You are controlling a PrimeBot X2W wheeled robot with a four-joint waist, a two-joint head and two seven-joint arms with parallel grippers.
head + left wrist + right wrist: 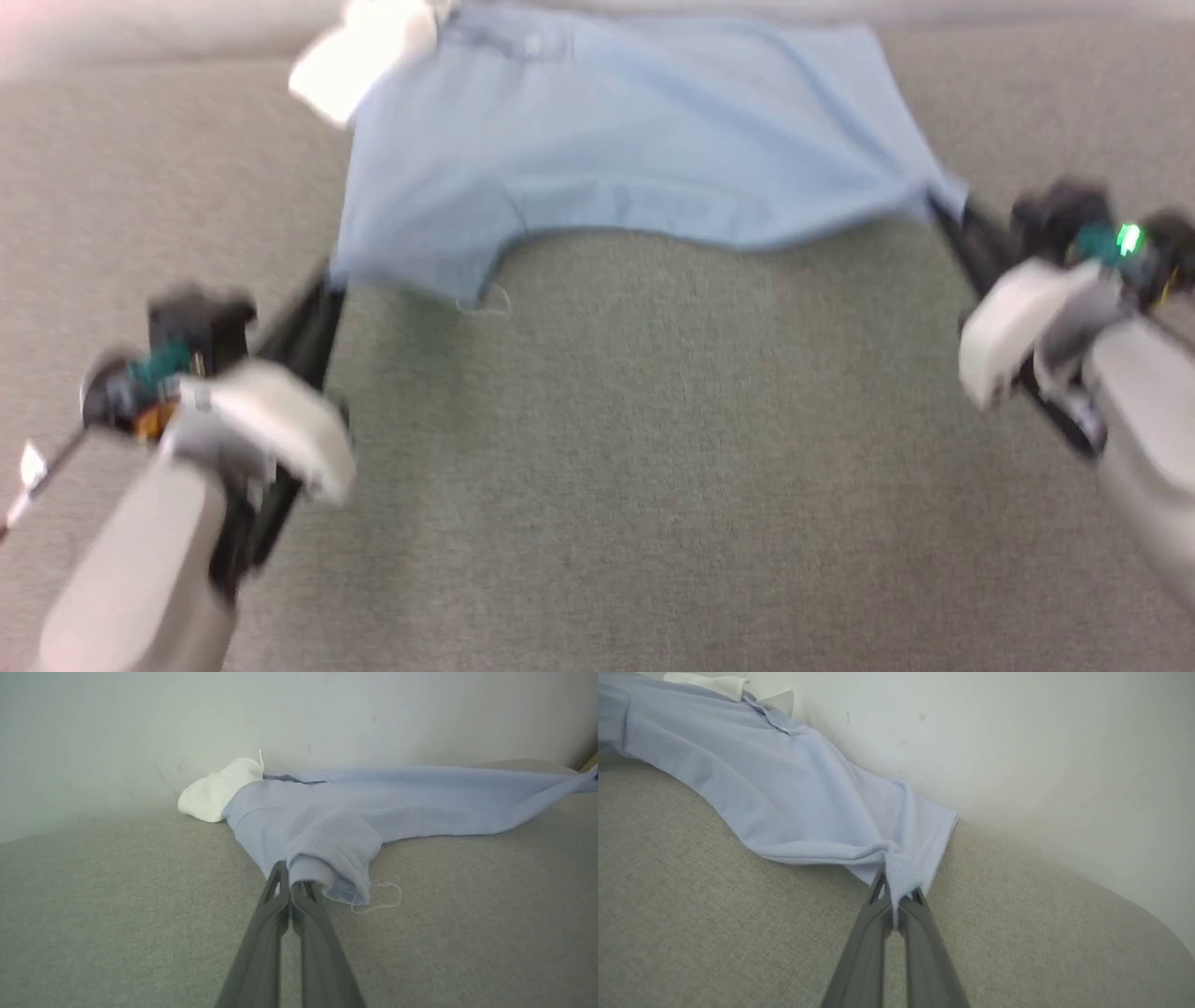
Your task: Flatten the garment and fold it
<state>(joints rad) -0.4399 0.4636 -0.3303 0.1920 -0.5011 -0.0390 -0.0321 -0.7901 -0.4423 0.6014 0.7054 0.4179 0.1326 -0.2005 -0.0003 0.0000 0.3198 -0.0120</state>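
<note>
The garment (616, 140) is a light blue shirt of thin knit cloth, and it lies spread sideways at the far edge of the surface, right against the wall. Its white collar (359, 51) is bunched at the far left end, touching the wall. The body of the shirt runs from there to the right, with soft folds along its length. The near edge makes a shallow curve between my two hands.

My left gripper (294, 884) has its two fingers pressed together on the rolled end of a short sleeve, where the stitched hem shows. A loose pale thread (383, 896) hangs from this hem in the air just beside my fingers. My right gripper (896, 886) is also closed, pinching the hem at the other end, so the cloth gathers into a small pucker at the fingertips. From there a tight fold runs back along the edge. (The head view is blurred, so I cannot tell if the curved edge touches the surface.)

The surface (607, 448) is a grey woven fabric, flat and plain, with a rounded corner at the right. The wall (1017, 742) behind is pale, with some small marks.
</note>
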